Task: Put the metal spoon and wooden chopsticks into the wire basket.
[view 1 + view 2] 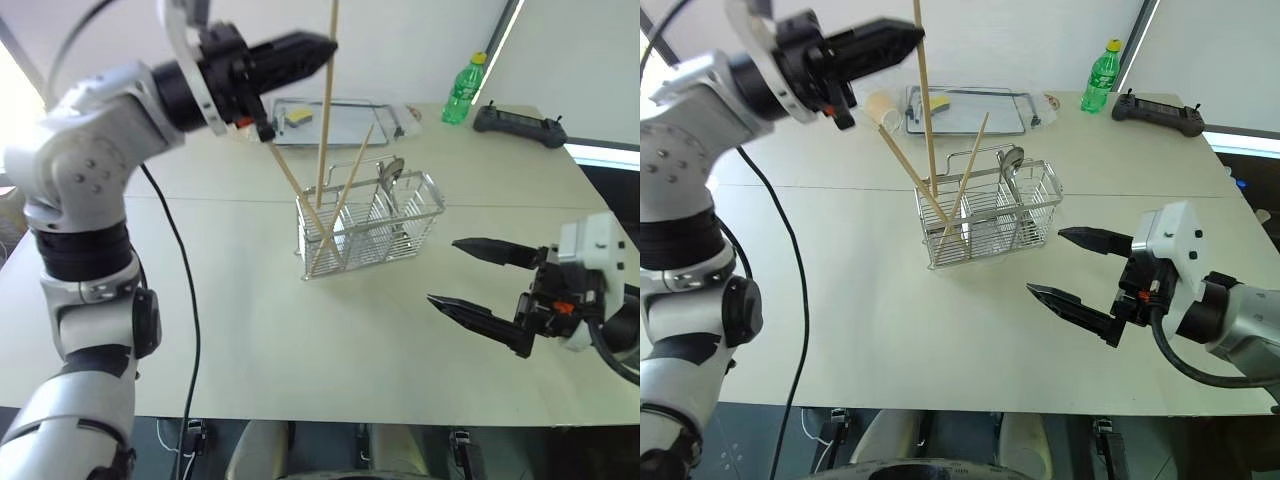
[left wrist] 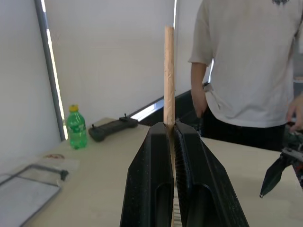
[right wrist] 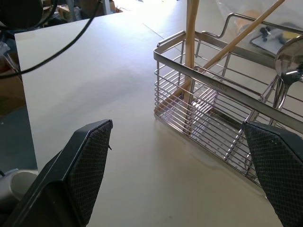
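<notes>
Right claw (image 1: 478, 280): nearest item, hovering low over the bench (image 1: 250, 340) on the near right side of the wire basket (image 1: 370, 225), jaws spread wide, holding nothing.

Wire basket: mid-bench, silver, upright, with inner compartments.

Metal spoon (image 1: 390, 172): standing in the basket toward its far right end, bowl uppermost above the rim.

Wooden chopsticks (image 1: 345, 195): three visible. Two lean in the basket's left compartment, tops splayed apart, one tilting left and one right. The third (image 1: 326, 110) stands nearly vertical, its lower end down in the same compartment.

Left claw (image 1: 318, 48): raised above and left of the basket, jaws clamped together on the upper part of the vertical chopstick, whose tip projects above the fingers.

Far edge of bench: flat metal tray (image 1: 335, 122), green bottle (image 1: 462, 90), black controller (image 1: 520, 124).

Beyond the bench: person in a white shirt (image 2: 251, 66).
</notes>
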Tool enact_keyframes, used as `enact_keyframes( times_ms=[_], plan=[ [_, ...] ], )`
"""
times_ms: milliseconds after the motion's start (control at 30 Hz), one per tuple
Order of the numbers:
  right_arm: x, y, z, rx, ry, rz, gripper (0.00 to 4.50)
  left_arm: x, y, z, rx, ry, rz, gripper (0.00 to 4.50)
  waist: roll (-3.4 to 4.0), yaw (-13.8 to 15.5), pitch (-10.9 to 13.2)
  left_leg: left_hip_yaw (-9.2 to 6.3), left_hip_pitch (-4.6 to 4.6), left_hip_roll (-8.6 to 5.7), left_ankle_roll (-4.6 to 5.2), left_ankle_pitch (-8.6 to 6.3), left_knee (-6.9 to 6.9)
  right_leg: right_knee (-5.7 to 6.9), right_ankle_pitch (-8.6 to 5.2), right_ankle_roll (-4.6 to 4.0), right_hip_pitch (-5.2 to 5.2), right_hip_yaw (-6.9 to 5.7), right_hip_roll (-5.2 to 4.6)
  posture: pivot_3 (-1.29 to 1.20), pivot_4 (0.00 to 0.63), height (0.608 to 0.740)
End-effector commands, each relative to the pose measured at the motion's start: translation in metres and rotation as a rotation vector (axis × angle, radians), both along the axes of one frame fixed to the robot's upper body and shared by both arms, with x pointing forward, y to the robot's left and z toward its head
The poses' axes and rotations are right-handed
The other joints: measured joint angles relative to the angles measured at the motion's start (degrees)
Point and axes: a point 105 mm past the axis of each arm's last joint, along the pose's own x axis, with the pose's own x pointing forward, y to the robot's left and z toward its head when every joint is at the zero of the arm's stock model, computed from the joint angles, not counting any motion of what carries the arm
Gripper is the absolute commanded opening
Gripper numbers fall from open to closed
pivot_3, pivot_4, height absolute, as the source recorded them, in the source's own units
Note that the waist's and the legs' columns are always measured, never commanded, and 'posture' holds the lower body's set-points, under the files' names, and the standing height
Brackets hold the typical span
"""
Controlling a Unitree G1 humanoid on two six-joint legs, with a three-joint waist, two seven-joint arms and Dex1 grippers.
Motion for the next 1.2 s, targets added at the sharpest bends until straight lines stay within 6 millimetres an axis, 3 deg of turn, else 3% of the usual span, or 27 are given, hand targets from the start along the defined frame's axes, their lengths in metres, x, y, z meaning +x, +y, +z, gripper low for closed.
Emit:
enact_keyframes(
  times_ms=[33, 67, 300, 333, 667, 767, 833, 967, 1067, 1200],
  plan=[
    [-0.003, 0.005, 0.007, -0.004, -0.031, 0.018, 4.5, 0.001, 0.0, 0.004, -0.04, -0.017, 0.018, 0.02, 0.0, -0.02, 0.0, 0.0, -0.01, 0.0, 0.0, 0.0, 0.0, 0.0, 0.0, 0.0, -0.01, 0.0, 0.0, 0.0, 0.15, 0.703],
    [-0.003, 0.006, 0.007, -0.003, -0.032, 0.017, 4.5, 0.002, -0.001, 0.001, -0.043, -0.004, 0.014, 0.74, 0.0, -0.02, 0.0, 0.01, -0.01, 0.0, 0.0, 0.0, -0.01, -0.01, 0.0, 0.0, -0.01, 0.0, 0.0, 0.0, 0.15, 0.703],
    [-0.002, 0.006, 0.009, 0.001, -0.032, 0.009, 4.5, 0.001, 0.001, -0.003, -0.066, 0.01, 0.009, 4.23, 0.01, -0.03, -0.01, 0.0, 0.01, 0.0, 0.01, 0.0, 0.0, 0.0, 0.0, -0.01, -0.01, 0.0, 0.01, 0.0, 0.15, 0.703],
    [-0.002, 0.006, 0.009, 0.001, -0.032, 0.007, 4.5, 0.0, 0.002, -0.002, -0.063, 0.011, 0.002, 4.4, 0.01, -0.03, -0.01, 0.01, 0.01, 0.0, 0.01, 0.0, 0.0, 0.0, 0.0, -0.02, 0.0, 0.0, 0.01, 0.0, 0.15, 0.703],
    [0.004, 0.003, 0.01, 0.0, -0.027, 0.011, 4.5, -0.003, 0.027, 0.018, -0.004, -0.133, 0.029, 4.4, 0.02, -0.04, -0.01, 0.02, 0.01, 0.0, 0.01, 0.0, -0.01, 0.0, -0.01, -0.05, -0.01, 0.0, 0.01, 0.0, 0.15, 0.703],
    [0.005, -0.002, 0.01, -0.018, -0.028, 0.013, 4.5, -0.013, 0.043, 0.011, 0.135, -0.196, -0.015, 4.4, 0.03, -0.24, 0.0, 0.03, -0.01, 0.0, 0.01, 0.0, -0.02, -0.02, -0.02, -0.06, -0.04, 0.0, 0.01, 0.0, 0.15, 0.703],
    [0.006, -0.006, 0.012, -0.033, -0.031, 0.012, 4.5, -0.023, 0.053, -0.005, 0.277, -0.237, -0.075, 4.4, 0.14, -0.66, -0.05, 0.11, -0.03, 0.01, 0.01, -0.01, -0.08, -0.03, -0.02, -0.07, -0.13, 0.05, 0.01, 0.0, 0.15, 0.703],
    [0.01, -0.021, 0.021, -0.077, -0.055, -0.007, 4.5, -0.039, 0.11, -0.086, 0.862, -0.158, -0.183, 4.4, 0.4, -1.49, -0.14, 0.23, 0.02, 0.03, 0.08, -0.05, -0.22, -0.09, -0.11, -0.24, -0.14, 0.1, -0.03, 0.0, 0.15, 0.703],
    [0.014, -0.027, 0.023, -0.081, -0.067, -0.025, 4.5, -0.041, 0.126, -0.104, 0.958, -0.092, -0.202, 4.4, 0.25, -1.22, -0.07, 0.18, -0.13, 0.14, 0.1, -0.06, -0.11, -0.1, -0.07, -0.37, -0.23, 0.07, -0.03, 0.0, 0.15, 0.703],
    [0.014, -0.025, 0.019, -0.077, -0.065, -0.015, 4.5, -0.035, 0.126, -0.11, 0.953, -0.107, -0.194, 4.4, 0.25, -0.81, -0.07, 0.13, -0.2, 0.23, 0.12, -0.04, -0.05, -0.18, -0.06, -0.39, -0.22, 0.05, -0.15, 0.0, 0.15, 0.703]
  ],
)
